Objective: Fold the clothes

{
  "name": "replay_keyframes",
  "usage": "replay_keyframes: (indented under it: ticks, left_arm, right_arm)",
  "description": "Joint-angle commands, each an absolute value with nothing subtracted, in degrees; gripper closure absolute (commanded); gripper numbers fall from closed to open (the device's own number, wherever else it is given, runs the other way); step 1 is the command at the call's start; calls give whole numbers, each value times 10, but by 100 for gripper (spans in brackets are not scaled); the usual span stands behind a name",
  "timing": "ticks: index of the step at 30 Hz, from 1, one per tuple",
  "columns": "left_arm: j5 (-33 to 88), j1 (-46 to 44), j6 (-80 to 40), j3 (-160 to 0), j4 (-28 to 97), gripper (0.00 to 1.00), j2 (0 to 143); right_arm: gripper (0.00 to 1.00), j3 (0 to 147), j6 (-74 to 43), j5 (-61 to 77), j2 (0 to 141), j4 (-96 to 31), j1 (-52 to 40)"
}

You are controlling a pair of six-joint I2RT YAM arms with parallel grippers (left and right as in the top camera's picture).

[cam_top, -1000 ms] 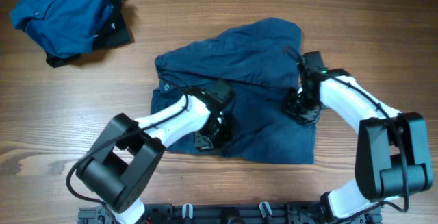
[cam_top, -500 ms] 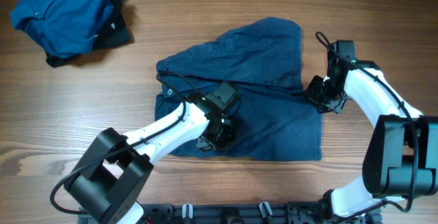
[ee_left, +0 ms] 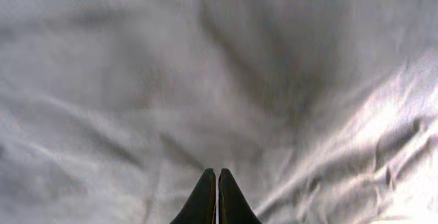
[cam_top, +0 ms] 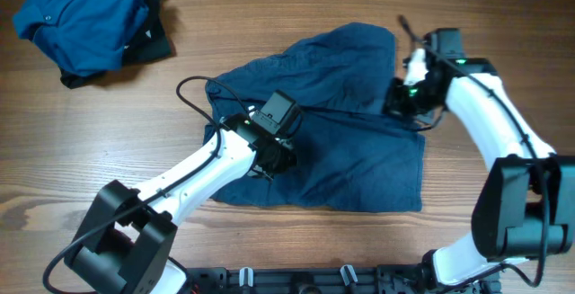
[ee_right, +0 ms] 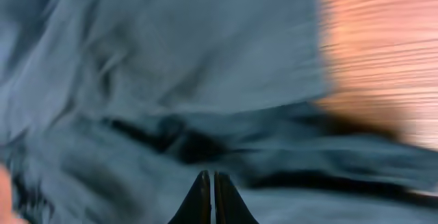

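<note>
Though the overhead hides the fingertips, each wrist view shows them pressed together, no cloth between. The left gripper is over the navy shorts' middle, the right gripper by their right edge, beside bare table. The blue shirt lies well apart, far left.

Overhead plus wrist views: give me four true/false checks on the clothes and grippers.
1. The blue shirt lies on the navy garment. False: it sits apart, at the far-left corner of the table.
2. The left gripper is over the navy garment. True.
3. The left gripper's fingertips are spread wide. False: they meet.
4. The right gripper is at the navy garment's right edge. True.
</note>
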State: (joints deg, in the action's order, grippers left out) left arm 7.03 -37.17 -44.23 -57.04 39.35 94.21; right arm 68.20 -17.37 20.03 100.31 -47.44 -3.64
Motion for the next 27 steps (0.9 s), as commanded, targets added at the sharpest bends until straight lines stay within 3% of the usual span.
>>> replay_keyframes:
  ticks: [1,8,27]
  left_arm:
    - [29,-348,-435,-566,393,96,936]
    - [-16,-297,-412,-564,418,96,939]
    - [-6,-214,-272,-564,239,96,1010]
  right_arm:
    - [96,653,-167,226,1015,-452,-101]
    - [96,633,-227,184,1020,-413,-122]
    - [96,632,-225,184,1020,-425,-124]
